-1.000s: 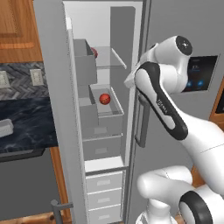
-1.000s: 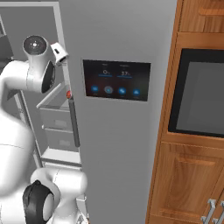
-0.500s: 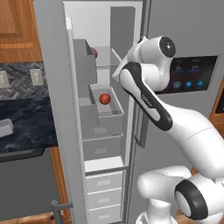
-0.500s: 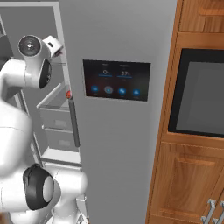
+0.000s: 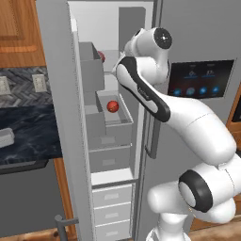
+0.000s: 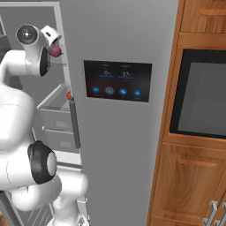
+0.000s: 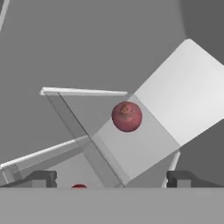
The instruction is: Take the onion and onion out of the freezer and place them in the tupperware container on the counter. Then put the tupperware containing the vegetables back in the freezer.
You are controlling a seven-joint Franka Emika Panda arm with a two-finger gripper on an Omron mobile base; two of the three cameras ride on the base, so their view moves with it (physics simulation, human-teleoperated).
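The robot's jaws [image 7: 111, 178] are wide open and hold nothing. The dark purple onion [image 7: 126, 117] sits on the freezer shelf [image 7: 131, 148] straight ahead of them.

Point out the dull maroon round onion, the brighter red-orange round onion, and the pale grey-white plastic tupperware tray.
dull maroon round onion [image 7: 127, 117], hand view, centre of the ball.
brighter red-orange round onion [image 5: 112, 106], left base view, centre.
pale grey-white plastic tupperware tray [image 5: 5, 138], left base view, side wall.

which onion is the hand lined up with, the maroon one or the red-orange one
The maroon onion on the upper shelf, centred in the hand view; the red-orange onion sits lower, in a bin.
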